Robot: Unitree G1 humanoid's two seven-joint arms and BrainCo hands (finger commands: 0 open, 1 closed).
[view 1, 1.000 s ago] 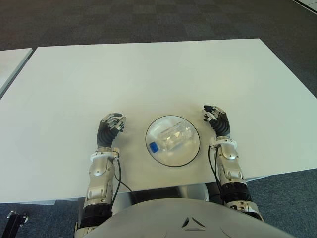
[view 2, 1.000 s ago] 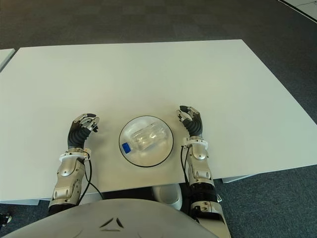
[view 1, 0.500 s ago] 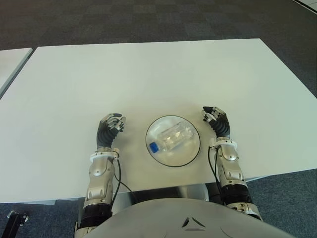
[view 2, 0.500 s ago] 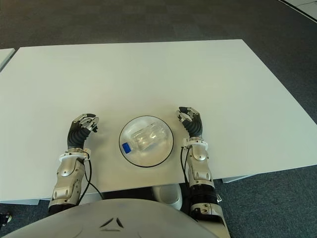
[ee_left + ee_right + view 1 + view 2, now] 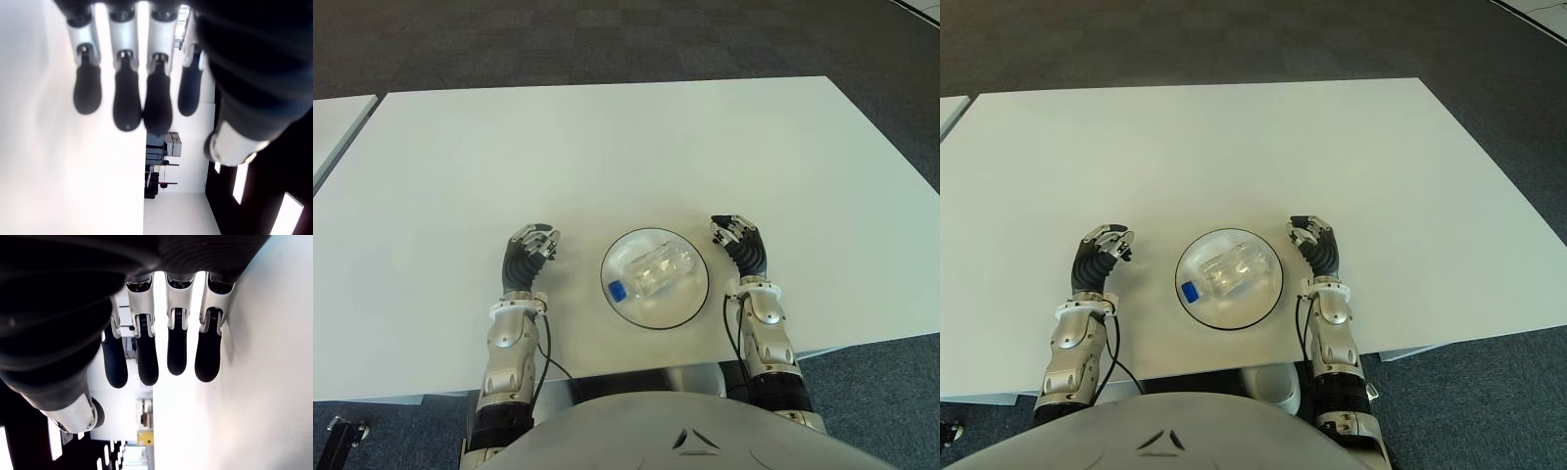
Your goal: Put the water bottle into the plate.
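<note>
Right hand: the right hand (image 5: 740,240) shows just beside the plate on its right side, fingers loosely curled with nothing between them; its own wrist view shows the fingers (image 5: 176,350) hanging free over bare table.
Left hand: the left hand (image 5: 530,252) shows on the plate's left side, a little farther off than the right one, fingers relaxed and slightly bent, holding nothing; in its wrist view the fingertips (image 5: 126,103) are clear of any object.
Water bottle: the water bottle (image 5: 656,271) lies on its side inside the plate, clear-bodied, its blue cap (image 5: 618,290) pointing toward the near-left rim.
Plate: the plate (image 5: 692,306) is round, pale with a dark rim, and sits near the table's front edge, between the two hands and apart from both.
Edges: the front edge of the table (image 5: 862,345) runs just behind the wrists; the right edge slants away toward the far corner, the far edge lies well beyond the plate.
Open room: wide bare tabletop stretches ahead of both hands and out to either side of them.
Surface: the white table (image 5: 607,147) is smooth and plain.
Second table: the corner of another white table (image 5: 337,117) shows at the far left, a narrow gap between the two.
Floor: dark grey carpet (image 5: 558,39) lies beyond the far edge and at the right.
</note>
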